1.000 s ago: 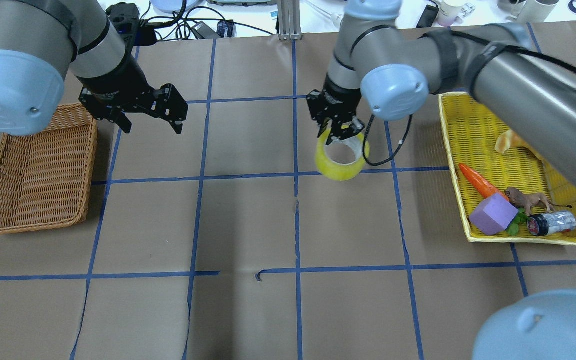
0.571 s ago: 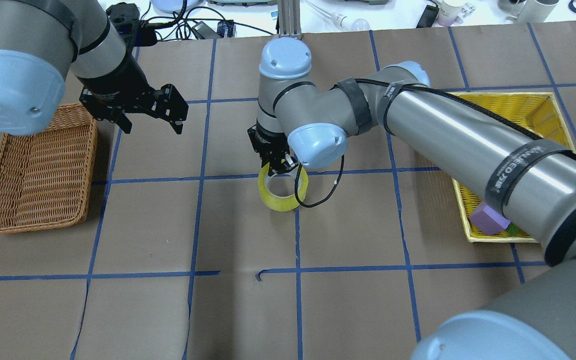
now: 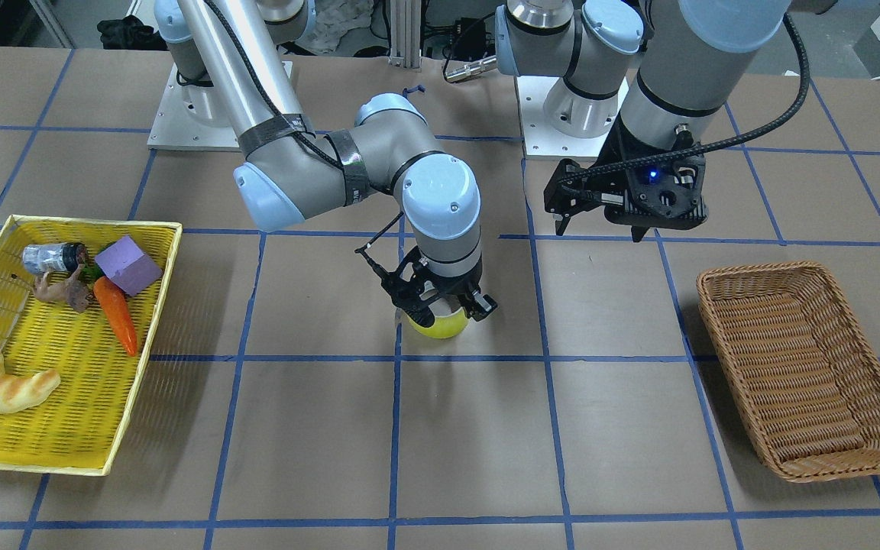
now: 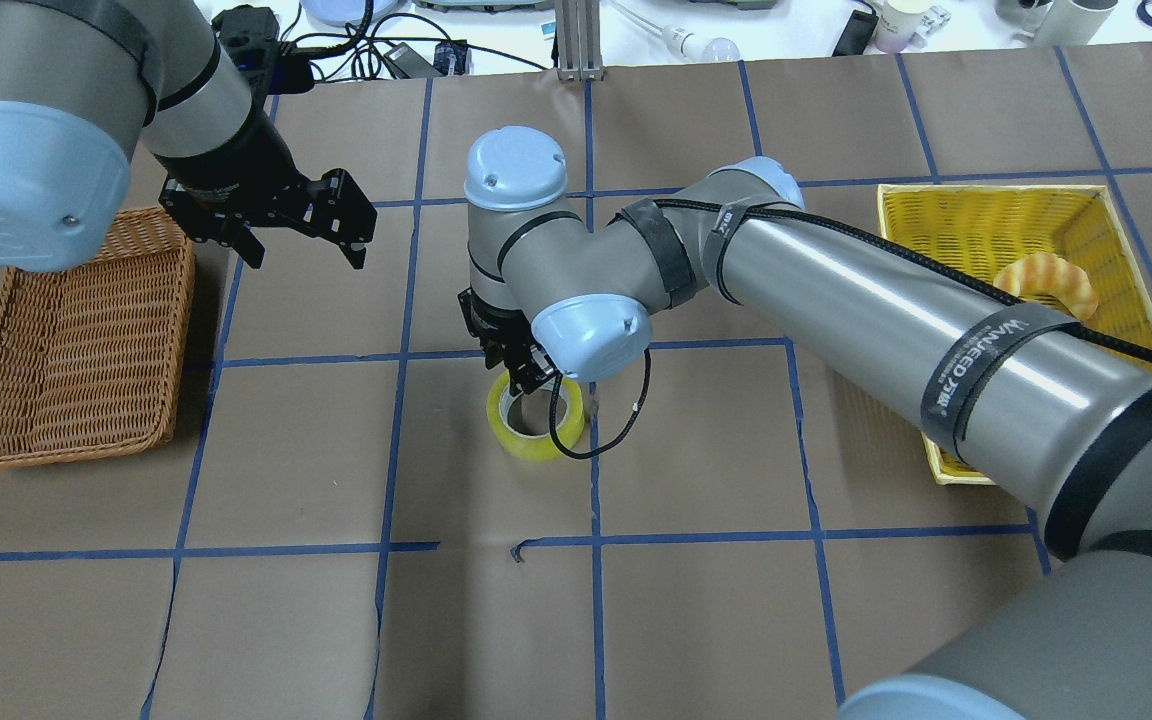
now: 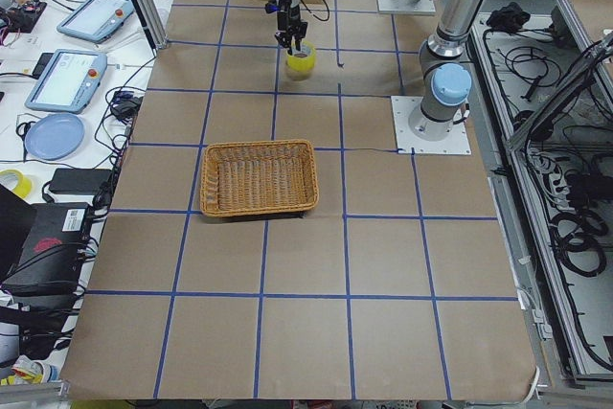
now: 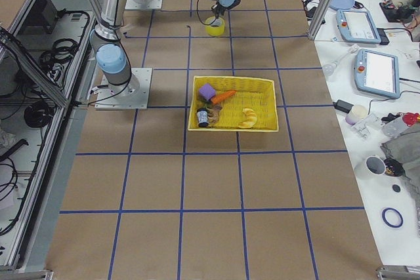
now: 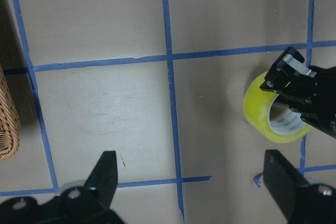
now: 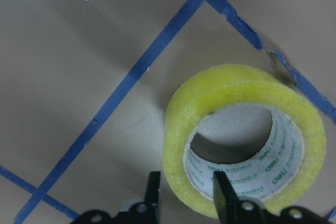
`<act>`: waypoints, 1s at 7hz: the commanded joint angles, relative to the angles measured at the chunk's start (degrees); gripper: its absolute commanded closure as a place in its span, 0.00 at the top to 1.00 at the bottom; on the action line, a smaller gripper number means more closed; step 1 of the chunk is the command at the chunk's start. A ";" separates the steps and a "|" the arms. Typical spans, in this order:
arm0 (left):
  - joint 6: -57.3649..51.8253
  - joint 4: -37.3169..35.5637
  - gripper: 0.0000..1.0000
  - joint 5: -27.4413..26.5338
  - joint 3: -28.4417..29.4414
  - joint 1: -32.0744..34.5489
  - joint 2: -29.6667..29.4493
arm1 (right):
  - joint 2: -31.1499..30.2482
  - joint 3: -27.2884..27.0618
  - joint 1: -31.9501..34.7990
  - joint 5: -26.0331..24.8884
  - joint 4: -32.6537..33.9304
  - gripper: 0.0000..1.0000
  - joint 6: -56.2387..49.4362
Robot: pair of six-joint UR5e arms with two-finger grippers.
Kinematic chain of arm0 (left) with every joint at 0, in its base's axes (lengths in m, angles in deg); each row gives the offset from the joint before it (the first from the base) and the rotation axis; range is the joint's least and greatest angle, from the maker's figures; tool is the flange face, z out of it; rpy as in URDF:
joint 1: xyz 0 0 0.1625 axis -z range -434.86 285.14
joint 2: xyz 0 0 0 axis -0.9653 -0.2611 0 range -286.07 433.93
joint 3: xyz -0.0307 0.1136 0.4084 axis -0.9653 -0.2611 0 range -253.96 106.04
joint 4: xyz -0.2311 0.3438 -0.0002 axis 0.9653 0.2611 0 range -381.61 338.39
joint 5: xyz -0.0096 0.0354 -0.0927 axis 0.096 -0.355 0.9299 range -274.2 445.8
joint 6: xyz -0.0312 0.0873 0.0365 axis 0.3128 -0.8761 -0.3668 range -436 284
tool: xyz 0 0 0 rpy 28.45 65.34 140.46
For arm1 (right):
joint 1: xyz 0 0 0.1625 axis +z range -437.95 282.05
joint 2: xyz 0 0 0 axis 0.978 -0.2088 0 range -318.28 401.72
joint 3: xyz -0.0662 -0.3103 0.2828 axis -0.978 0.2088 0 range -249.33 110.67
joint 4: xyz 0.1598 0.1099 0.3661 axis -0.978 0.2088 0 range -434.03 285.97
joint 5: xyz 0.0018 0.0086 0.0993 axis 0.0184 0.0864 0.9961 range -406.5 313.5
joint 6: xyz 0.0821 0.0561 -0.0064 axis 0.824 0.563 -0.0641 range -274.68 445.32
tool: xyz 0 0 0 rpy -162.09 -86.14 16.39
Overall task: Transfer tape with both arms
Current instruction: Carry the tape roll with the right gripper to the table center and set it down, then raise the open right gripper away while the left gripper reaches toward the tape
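Yellow tray (image 3: 66,222) holds croissant (image 3: 12,388), carrot (image 3: 117,315), purple block (image 3: 127,264), can (image 3: 53,256), toy animal (image 3: 62,290). Right pincer (image 4: 516,372) points down at the bench (image 4: 696,600) middle, opening around the tape (image 4: 526,445) wall. Left pincer (image 4: 306,250) hovers, jaws apart, near the wicker basket (image 4: 181,340).

Wicker basket (image 3: 799,359); yellow tray (image 3: 43,416) holding croissant (image 3: 11,386), carrot (image 3: 117,313), purple block (image 3: 128,264), can (image 3: 54,256), animal figure (image 3: 66,290).

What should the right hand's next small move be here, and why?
Probably finish opening and lift away from the tape. The right hand is opening around one wall of the roll low over mid-table, while the left hand hangs open and apart, near the wicker basket.
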 commanded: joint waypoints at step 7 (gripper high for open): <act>10.11 -7.46 1.00 6.61 -7.99 7.36 -2.36 | -15.91 -0.58 -29.11 -8.71 -16.85 1.00 -63.18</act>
